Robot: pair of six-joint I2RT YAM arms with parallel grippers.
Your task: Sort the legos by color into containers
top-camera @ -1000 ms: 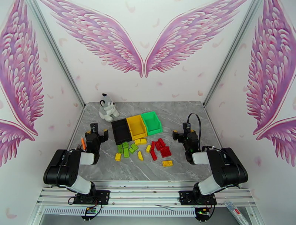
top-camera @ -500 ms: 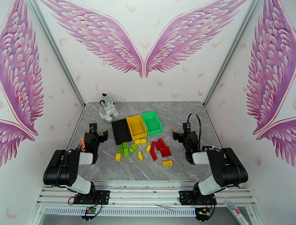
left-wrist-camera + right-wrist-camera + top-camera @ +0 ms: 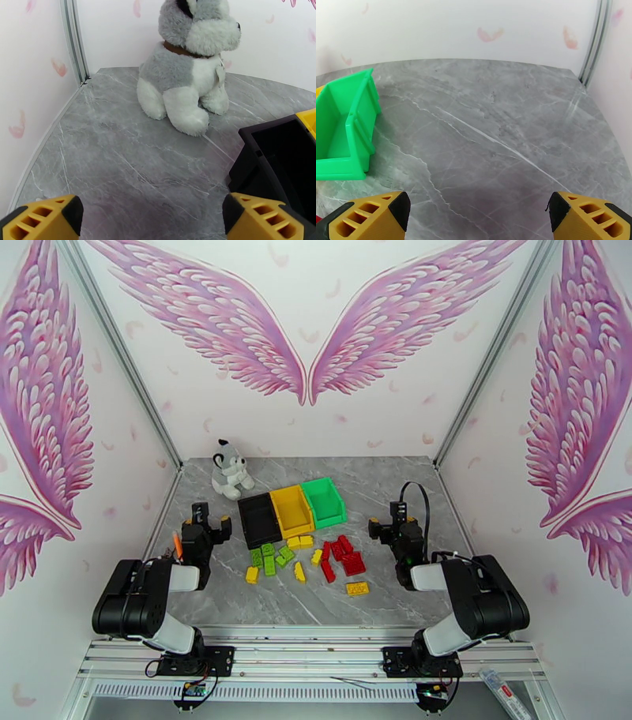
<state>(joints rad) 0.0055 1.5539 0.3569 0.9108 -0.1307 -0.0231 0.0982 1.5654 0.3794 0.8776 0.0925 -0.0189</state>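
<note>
Three containers stand in a row mid-table: a black bin (image 3: 259,519), a yellow bin (image 3: 291,508) and a green bin (image 3: 323,500). In front of them lie loose legos: green ones (image 3: 268,557), yellow ones (image 3: 300,541) and red ones (image 3: 342,553), plus a yellow brick (image 3: 357,587) nearer me. My left gripper (image 3: 210,522) rests open left of the black bin (image 3: 276,165), nothing between its fingertips (image 3: 43,219). My right gripper (image 3: 385,527) sits open right of the red legos, facing bare table beside the green bin (image 3: 343,130), its fingertips (image 3: 588,217) apart.
A grey-white plush dog (image 3: 230,470) sits at the back left, close ahead of my left gripper (image 3: 189,67). White walls with metal corner posts (image 3: 150,414) enclose the grey marble table (image 3: 379,477). Bare tabletop lies at the right rear.
</note>
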